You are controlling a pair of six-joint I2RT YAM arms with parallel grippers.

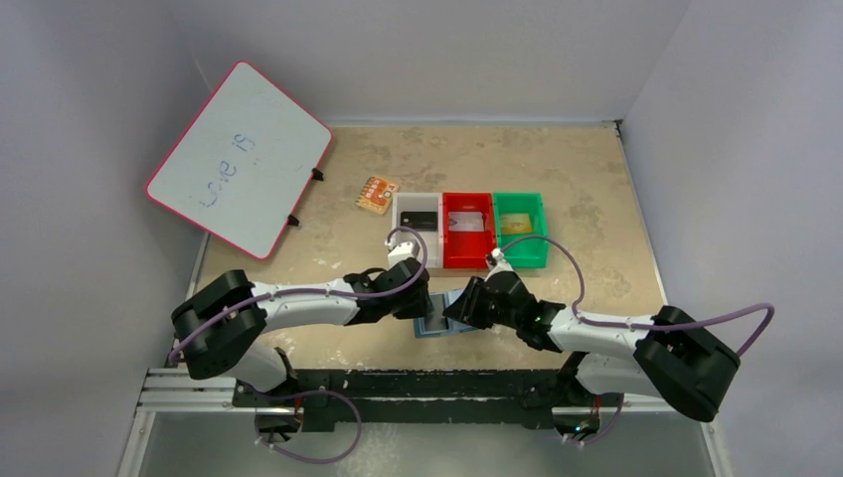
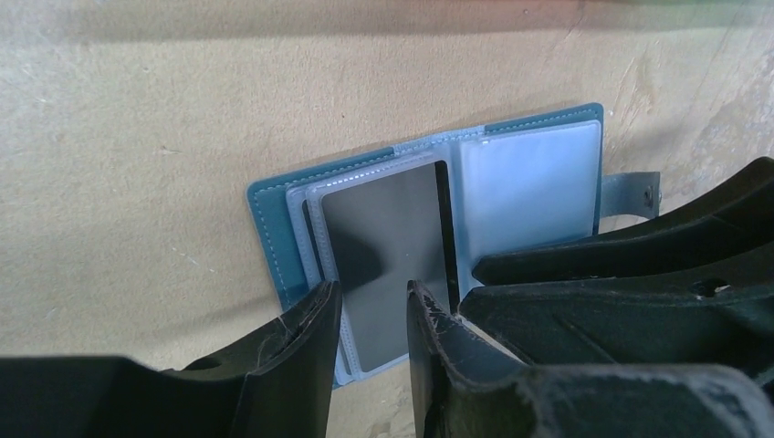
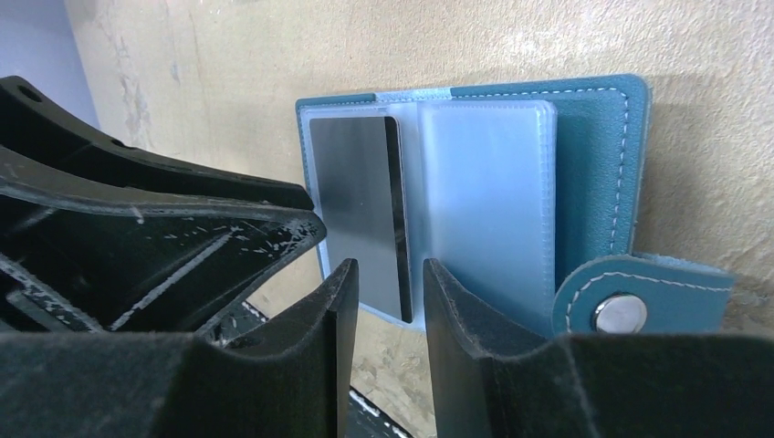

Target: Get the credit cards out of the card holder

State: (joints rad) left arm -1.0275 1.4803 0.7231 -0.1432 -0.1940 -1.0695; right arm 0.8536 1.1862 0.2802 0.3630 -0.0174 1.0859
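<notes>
The dark card (image 2: 383, 246) in the open card holder (image 2: 274, 228) looks thin, stiff, slippery; pinch its near edge. Left pincer (image 2: 370, 294) and right pincer (image 3: 390, 276) are spread, empty.

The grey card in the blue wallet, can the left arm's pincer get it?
Probably yes. The left pincer is open right by the grey card in the open wallet, with nothing between them. The right pincer crowds close beside it, though.
</notes>
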